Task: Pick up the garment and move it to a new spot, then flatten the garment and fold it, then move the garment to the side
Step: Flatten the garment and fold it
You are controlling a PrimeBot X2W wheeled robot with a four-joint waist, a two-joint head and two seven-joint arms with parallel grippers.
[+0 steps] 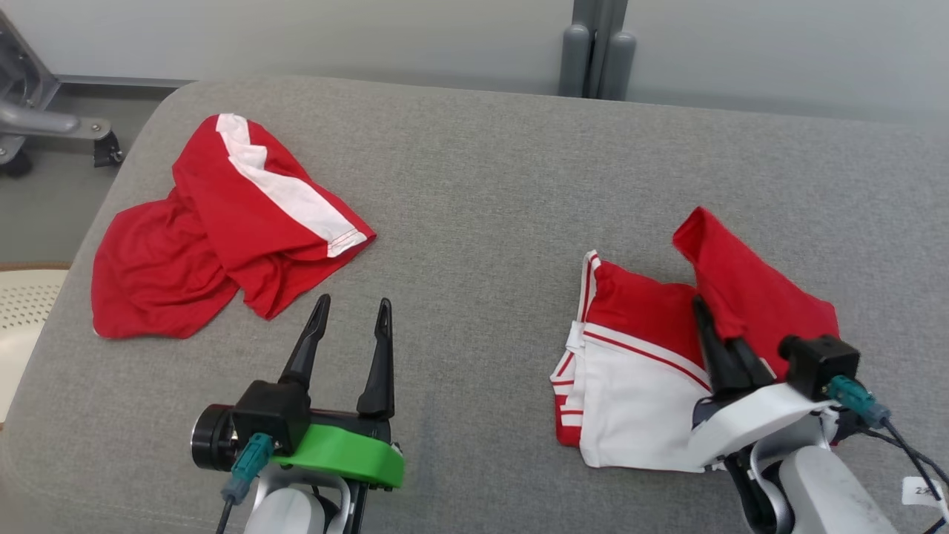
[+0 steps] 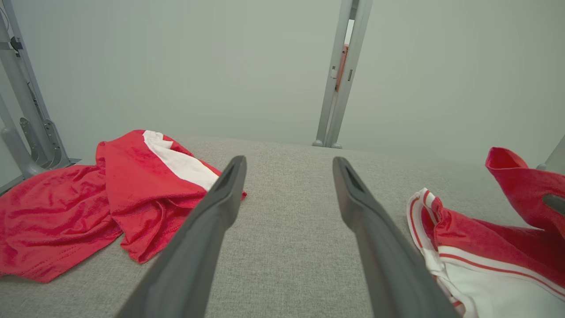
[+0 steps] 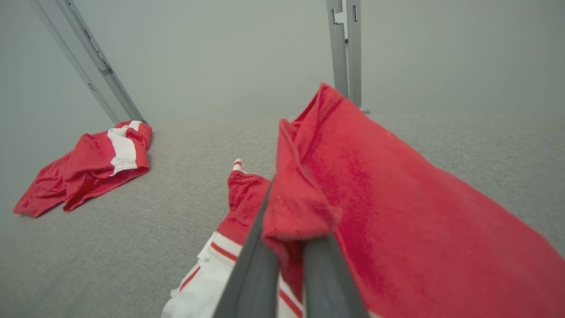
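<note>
Presently the right gripper (image 1: 708, 320), at the lower right of the head view, is clamped on a raised red flap of the red-and-white striped garment (image 1: 637, 371); the rest of that garment lies partly folded on the grey fabric-covered table (image 1: 482, 185); the left gripper (image 1: 354, 304), at the lower centre-left, is spread wide over bare cloth, holding nothing; a crumpled red garment with a white band (image 1: 215, 237) lies at the upper left, well apart.

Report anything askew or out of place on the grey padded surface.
Two things. The red cloth garment with a white band lies crumpled at the far left. The red-and-white striped garment at the right has one red corner raised, pinched in the right gripper.
</note>
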